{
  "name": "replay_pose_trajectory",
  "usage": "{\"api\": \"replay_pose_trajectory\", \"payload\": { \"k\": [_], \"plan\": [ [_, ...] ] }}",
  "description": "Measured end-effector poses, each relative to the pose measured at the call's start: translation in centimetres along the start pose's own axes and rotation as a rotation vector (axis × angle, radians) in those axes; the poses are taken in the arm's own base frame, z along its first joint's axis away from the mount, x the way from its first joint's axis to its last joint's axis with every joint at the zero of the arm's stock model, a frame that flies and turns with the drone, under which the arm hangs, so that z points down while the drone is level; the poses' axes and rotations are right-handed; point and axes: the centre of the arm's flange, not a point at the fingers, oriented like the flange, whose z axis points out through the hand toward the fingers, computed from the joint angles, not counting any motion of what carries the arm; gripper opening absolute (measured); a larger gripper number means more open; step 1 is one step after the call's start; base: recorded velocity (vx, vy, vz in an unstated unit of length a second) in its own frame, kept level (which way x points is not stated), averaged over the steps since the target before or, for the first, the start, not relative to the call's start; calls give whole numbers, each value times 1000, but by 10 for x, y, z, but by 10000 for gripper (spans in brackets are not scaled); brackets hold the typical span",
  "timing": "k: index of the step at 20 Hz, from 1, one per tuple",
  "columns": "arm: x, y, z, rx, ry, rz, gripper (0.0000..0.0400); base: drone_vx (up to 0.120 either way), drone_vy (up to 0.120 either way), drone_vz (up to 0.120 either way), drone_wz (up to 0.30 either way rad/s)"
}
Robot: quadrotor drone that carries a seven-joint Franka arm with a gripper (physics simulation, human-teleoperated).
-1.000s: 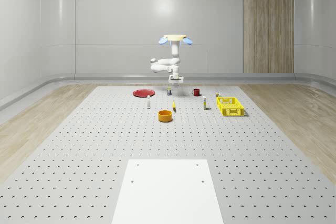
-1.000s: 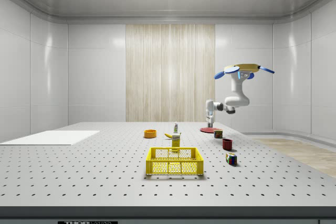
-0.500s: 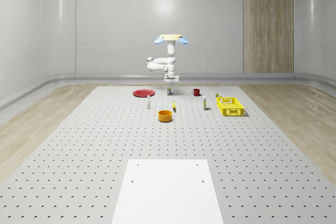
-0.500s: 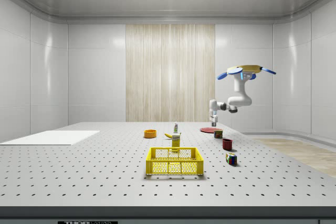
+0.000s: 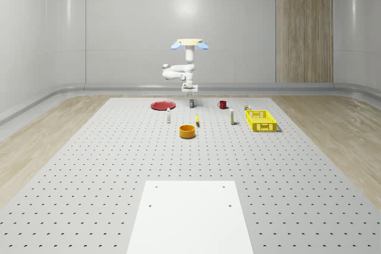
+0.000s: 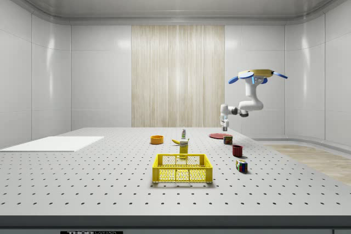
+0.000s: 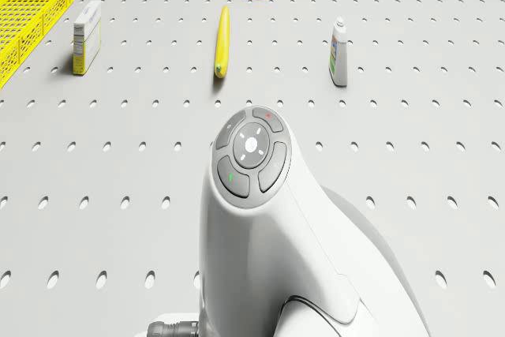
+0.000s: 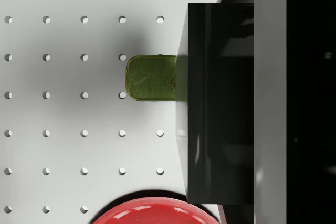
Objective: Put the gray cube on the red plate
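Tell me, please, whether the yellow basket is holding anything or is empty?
Empty, as far as visible: in the side view the yellow basket shows nothing through its mesh, and the carton stands behind it.

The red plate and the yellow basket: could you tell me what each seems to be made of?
The red plate looks like glossy plastic or glazed ceramic: bright highlights run along its smooth rim. The yellow basket looks like moulded plastic: its walls are an even, uniformly coloured lattice of slots with a matte look.
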Motion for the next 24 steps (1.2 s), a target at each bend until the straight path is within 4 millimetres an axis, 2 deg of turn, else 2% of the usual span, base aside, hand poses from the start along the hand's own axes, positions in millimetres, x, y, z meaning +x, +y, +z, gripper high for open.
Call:
{"api": "replay_pose_trajectory", "payload": {
  "k": [3, 11, 13, 16, 24],
  "plan": [
    [0, 0, 0, 0, 0, 0, 250, -27, -120, 0, 0],
    [0, 0, 0, 0, 0, 0, 250, -115, -120, 0, 0],
    [0, 0, 0, 0, 0, 0, 250, 0, -120, -20, 0],
    [0, 0, 0, 0, 0, 0, 250, 0, -120, -120, 0],
    [0, 0, 0, 0, 0, 0, 250, -10, -120, -15, 0]
  ]
}}
